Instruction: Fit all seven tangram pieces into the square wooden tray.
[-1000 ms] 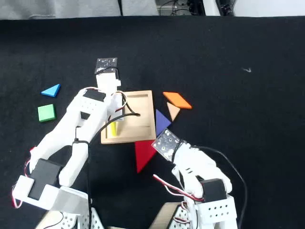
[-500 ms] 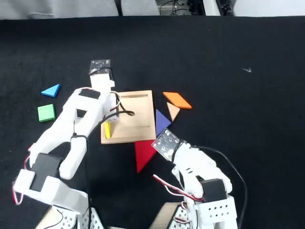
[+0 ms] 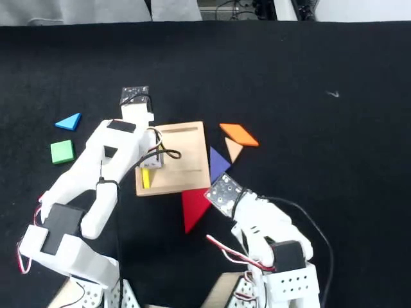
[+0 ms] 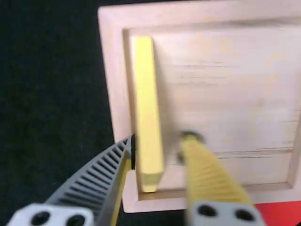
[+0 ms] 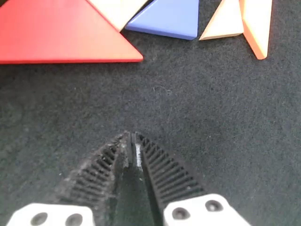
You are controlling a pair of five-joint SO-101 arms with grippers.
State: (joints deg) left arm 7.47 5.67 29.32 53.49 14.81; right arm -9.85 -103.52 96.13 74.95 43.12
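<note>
Yellow piece inside wooden tray

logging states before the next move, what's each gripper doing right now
Left gripper: open, jaws either side of the yellow tangram piece.
Right gripper: shut, holding nothing.

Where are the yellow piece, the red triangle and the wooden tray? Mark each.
yellow piece (image 4: 146, 103), left wrist view, middle of its long face.
red triangle (image 5: 59, 37), right wrist view, middle of its top.
wooden tray (image 3: 190, 163), high view, bare floor.
</note>
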